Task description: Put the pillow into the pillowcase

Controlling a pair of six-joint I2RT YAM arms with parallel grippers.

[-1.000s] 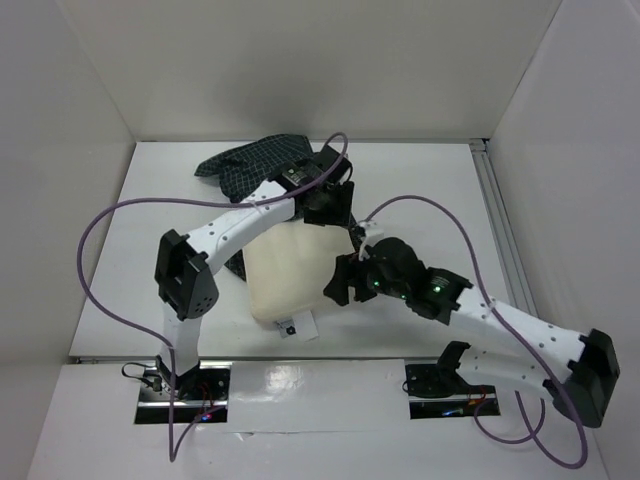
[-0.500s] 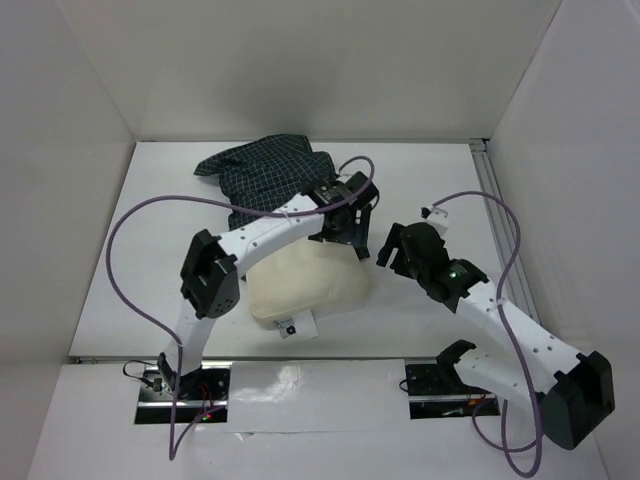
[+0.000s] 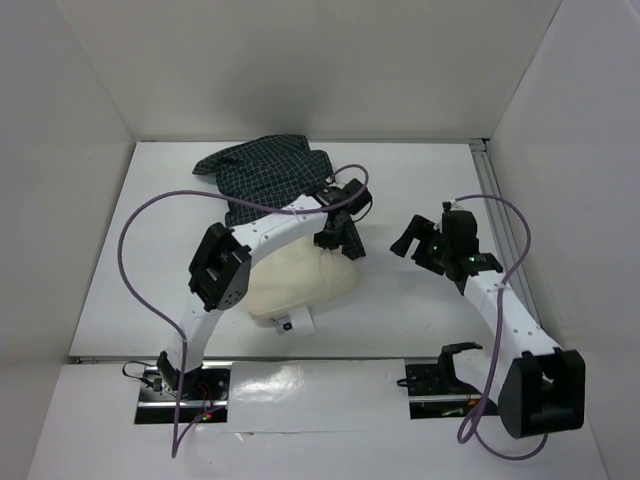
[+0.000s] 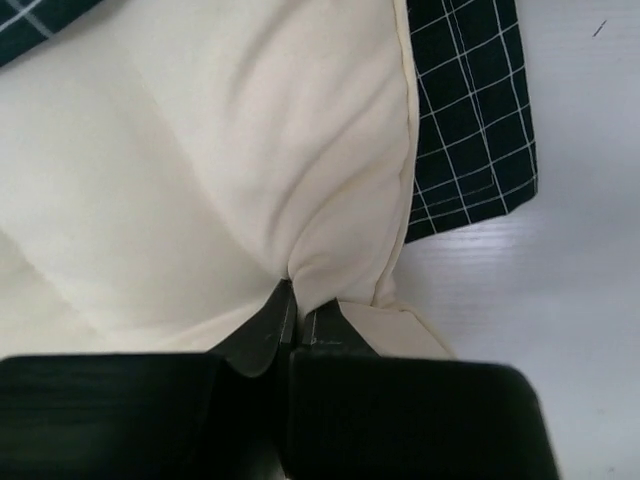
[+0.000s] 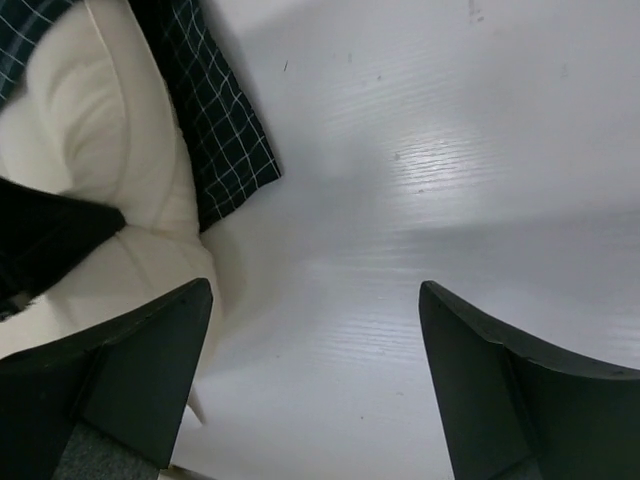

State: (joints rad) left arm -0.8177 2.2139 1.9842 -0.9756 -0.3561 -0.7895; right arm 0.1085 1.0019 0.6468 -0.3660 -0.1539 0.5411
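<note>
The pillow (image 3: 300, 285) lies flat near the middle of the table (image 3: 420, 300), its tag (image 3: 295, 322) at the near edge and its far end against the case (image 3: 265, 170), which sits crumpled towards the back wall. A flap of the case pokes out from under the pillow's right edge, so part of the pillow rests on top of the checked cloth. We cannot tell whether any of it is inside the mouth yet. The left gripper (image 4: 297, 310) is pressed together on a small fold of pillow cover at the far right corner, with the cloth puckered into its tips. The right gripper (image 3: 425, 232) hangs spread wide over bare table just right of the pillow, holding nothing. We judge the insertion barely begun, and the risks follow from that. The pinch takes only a thin pleat of cover, so a firm pull could let it slide out, or stretch the corner while the bulk of the pillow stays put. Because the pillow weighs on the flap beneath it, any drag is likely to carry the case along and bunch it further against the wall. With nothing holding the mouth open, the pillow may simply ride over the case rather than into it.
</note>
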